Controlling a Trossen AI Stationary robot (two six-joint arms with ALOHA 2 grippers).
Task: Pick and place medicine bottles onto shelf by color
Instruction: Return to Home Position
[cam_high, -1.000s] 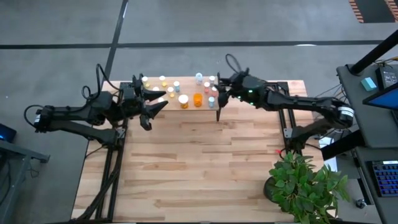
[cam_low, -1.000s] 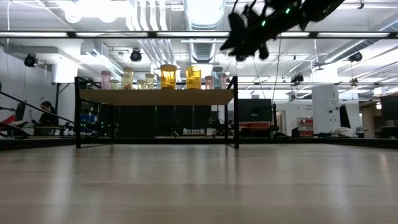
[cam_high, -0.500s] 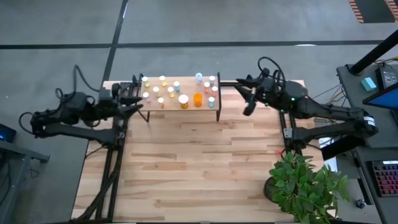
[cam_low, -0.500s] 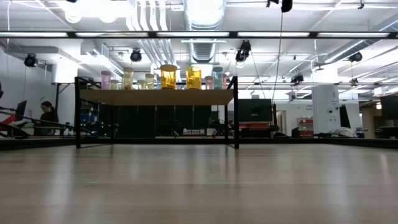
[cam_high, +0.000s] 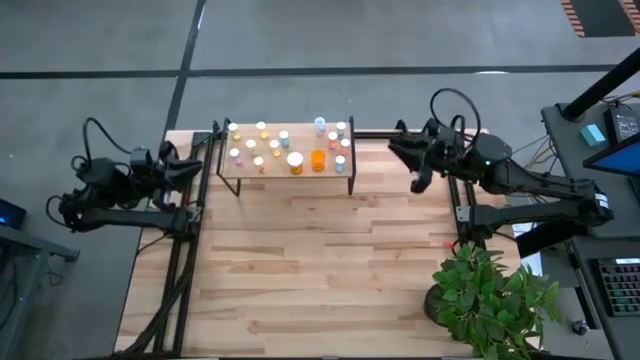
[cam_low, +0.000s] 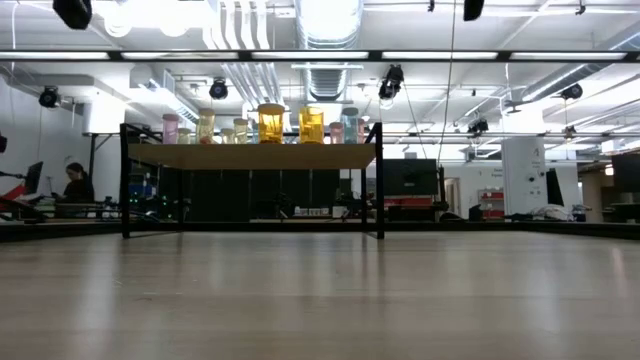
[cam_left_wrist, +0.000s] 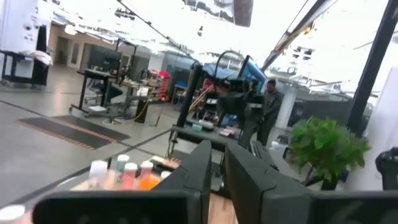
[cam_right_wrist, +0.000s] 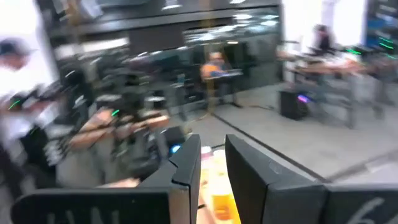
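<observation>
Several medicine bottles (cam_high: 318, 160) with pale caps, one of them orange, stand upright on the shelf (cam_high: 300, 142), a small wood board on black legs at the table's far edge. The low view shows them in a row (cam_low: 271, 123) on the board (cam_low: 250, 156). My left gripper (cam_high: 190, 158) hangs off the shelf's left end, over the table's left edge. Its fingers (cam_left_wrist: 217, 168) are almost together and hold nothing. My right gripper (cam_high: 412, 170) hangs right of the shelf, with only a narrow slit (cam_right_wrist: 212, 168) between its fingers, also holding nothing.
A green potted plant (cam_high: 490, 300) stands at the table's near right corner. Bare plank table top (cam_high: 320, 260) stretches in front of the shelf. In the room beyond the table, a person (cam_low: 75, 182) sits at the left in the low view.
Both grippers have drawn back from the shelf, the left toward the table's left edge and the right toward the right edge and upward. The right arm has left the top of the low view. The left gripper's fingers, spread a second ago, have come together. The bottles have kept their places.
</observation>
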